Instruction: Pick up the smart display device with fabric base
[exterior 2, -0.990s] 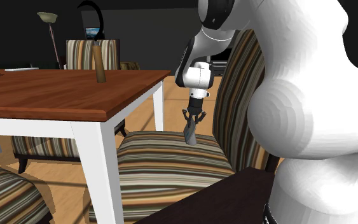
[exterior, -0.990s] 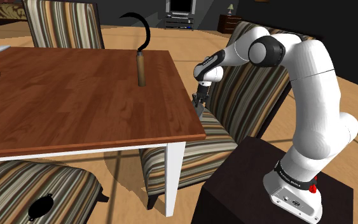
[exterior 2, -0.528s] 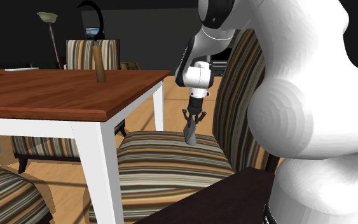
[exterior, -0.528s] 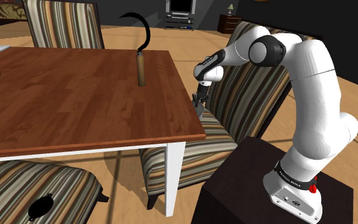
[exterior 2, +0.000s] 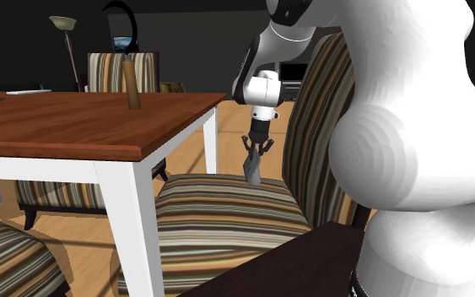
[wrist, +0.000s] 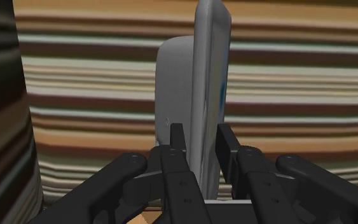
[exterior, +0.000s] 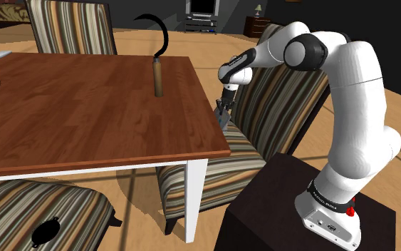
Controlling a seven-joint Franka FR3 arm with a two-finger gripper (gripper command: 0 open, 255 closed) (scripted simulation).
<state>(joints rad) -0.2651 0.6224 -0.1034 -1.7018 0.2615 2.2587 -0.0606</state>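
Jaws pinching the smart display (wrist: 206,83) edge-on, just above the striped chair (exterior 2: 218,215)
It has risen slightly off the chair's seat since a moment ago, so the pick looks almost done; the table (exterior 2: 75,126) edge beside the chair and the chair's back hem the way up

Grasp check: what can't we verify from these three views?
- Screen of the display: the wrist view sees it edge-on, so its content is unreadable.
- The display's lower end: hidden by the gripper in the wrist view.
- Gap to the chair seat: the second exterior view's angle doesn't show clearance.
- Display's shape in the shoulder view: too small, next to the table edge.
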